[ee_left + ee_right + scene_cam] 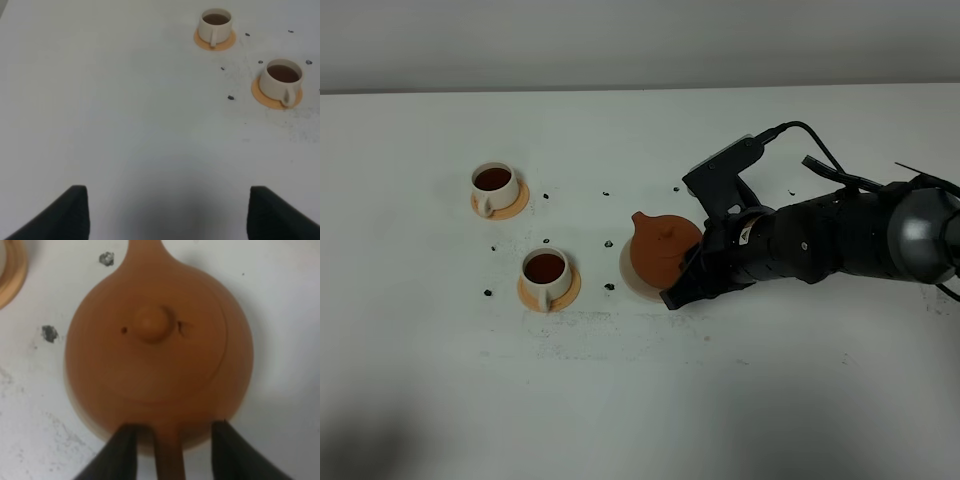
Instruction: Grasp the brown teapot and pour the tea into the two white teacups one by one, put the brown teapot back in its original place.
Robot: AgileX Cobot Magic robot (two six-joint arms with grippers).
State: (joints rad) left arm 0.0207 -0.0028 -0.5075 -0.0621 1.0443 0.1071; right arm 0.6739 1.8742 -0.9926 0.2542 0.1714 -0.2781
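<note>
The brown teapot (660,250) stands upright, lid on, on its pale coaster (626,272), the original place, right of the cups. My right gripper (692,265) reaches in from the right. In the right wrist view the teapot (155,340) fills the frame. The right gripper (170,450) is open, a finger on each side of the loop handle (167,460) with a gap to it. The two white teacups (493,185) (546,272) sit on orange saucers, both holding dark tea. The left wrist view shows both cups (216,22) (282,80) far from my open, empty left gripper (167,210).
Small dark specks (609,287) lie scattered on the white table (640,400) between the cups and the teapot. An orange saucer's rim (12,270) shows close to the spout side of the teapot. The right arm's black body and cables (840,235) stretch over the table's right part.
</note>
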